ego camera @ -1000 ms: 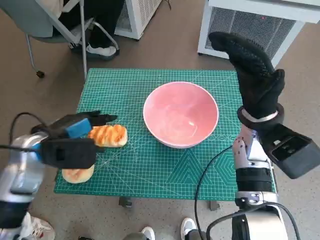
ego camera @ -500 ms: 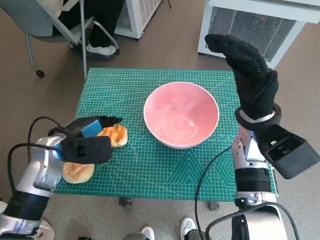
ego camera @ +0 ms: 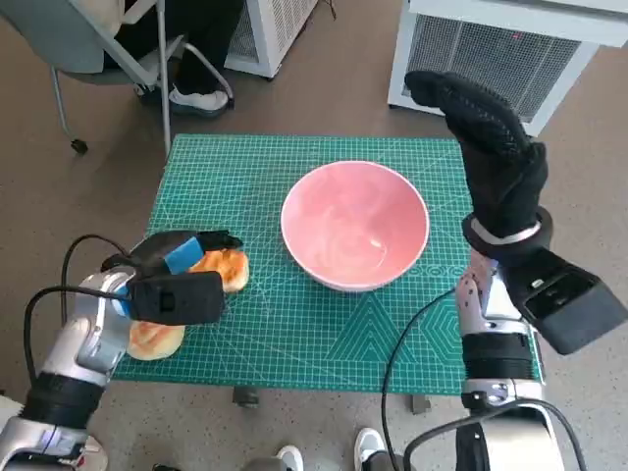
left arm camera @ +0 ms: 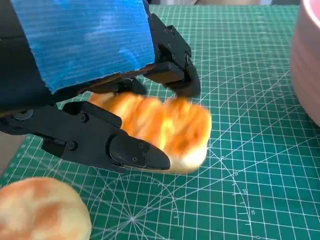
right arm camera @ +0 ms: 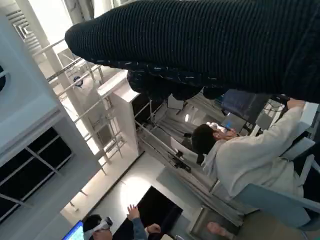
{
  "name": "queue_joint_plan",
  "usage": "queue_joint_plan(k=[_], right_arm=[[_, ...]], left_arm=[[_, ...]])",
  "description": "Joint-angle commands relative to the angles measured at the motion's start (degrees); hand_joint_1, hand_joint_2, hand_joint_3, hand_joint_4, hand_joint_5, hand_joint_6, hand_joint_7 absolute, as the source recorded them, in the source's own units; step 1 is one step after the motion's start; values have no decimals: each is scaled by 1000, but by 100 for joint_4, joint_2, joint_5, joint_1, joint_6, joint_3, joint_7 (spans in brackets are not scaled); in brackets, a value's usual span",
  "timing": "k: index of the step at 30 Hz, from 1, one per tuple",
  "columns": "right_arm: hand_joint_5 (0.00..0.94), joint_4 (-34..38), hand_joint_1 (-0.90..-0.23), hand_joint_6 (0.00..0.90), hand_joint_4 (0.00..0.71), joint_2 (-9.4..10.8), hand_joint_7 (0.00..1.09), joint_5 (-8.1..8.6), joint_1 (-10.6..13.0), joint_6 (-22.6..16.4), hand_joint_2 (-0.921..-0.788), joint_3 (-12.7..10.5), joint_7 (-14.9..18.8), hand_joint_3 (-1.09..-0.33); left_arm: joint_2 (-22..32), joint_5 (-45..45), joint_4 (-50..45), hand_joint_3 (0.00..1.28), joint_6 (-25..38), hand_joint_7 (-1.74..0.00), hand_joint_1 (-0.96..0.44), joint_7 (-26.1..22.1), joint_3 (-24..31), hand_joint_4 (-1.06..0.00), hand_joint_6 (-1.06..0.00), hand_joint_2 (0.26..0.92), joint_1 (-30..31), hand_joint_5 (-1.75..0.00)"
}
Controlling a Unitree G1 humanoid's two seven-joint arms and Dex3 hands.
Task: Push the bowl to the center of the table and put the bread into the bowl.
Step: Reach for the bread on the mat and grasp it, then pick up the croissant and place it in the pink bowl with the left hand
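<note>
The pink bowl (ego camera: 354, 224) stands on the green cutting mat (ego camera: 294, 334), slightly right of its middle; its rim (left arm camera: 310, 60) shows in the left wrist view. A toasted, ridged bread (ego camera: 230, 268) lies left of the bowl. My left hand (ego camera: 182, 257) is down over it, and in the left wrist view the bread (left arm camera: 165, 125) sits between the black fingers (left arm camera: 170, 55) and the thumb, gripped. My gloved right hand (ego camera: 496, 157) is raised high at the bowl's right, fingers stretched upward, holding nothing; the glove (right arm camera: 200, 45) fills the right wrist view's top.
A round bun (ego camera: 152, 340) lies at the mat's near left corner, beside my left wrist. A chair and a person's legs (ego camera: 186, 59) are past the table's far left, white cabinets (ego camera: 510, 49) past the far right. People (right arm camera: 235, 150) show in the right wrist view.
My left hand has come down and closed round the toasted bread, which stayed almost in place. The right hand stayed raised, drifting only a little.
</note>
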Motion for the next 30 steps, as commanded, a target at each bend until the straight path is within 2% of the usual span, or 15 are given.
queue_joint_plan(k=[1,7,16,23,30], right_arm=[[47,62,-583,-1,231,7,638,-31,126,23,-921,30,-1,-777],[47,32,-581,-1,230,11,638,12,156,37,-921,32,19,-779],[47,-33,-577,-1,228,-3,636,72,172,93,-921,29,39,-780],[47,-158,-571,-1,224,-20,634,63,198,162,-921,25,3,-788],[48,-262,-562,-1,221,-34,633,41,234,211,-921,18,-28,-796]], left_arm=[[87,-32,105,111,-206,-1208,-9,16,39,-682,-537,919,-77,-1191],[145,-103,28,109,-333,-1213,-1,28,193,-672,-550,920,-237,-1222],[127,-494,-865,104,-160,-1269,0,-142,711,-674,-556,920,-791,-1156],[-290,-883,-1120,96,-421,-1264,0,233,982,-673,-574,920,-1431,-1143],[-745,-825,-996,96,-770,-1260,0,586,771,-656,-590,920,-2058,-1150]])
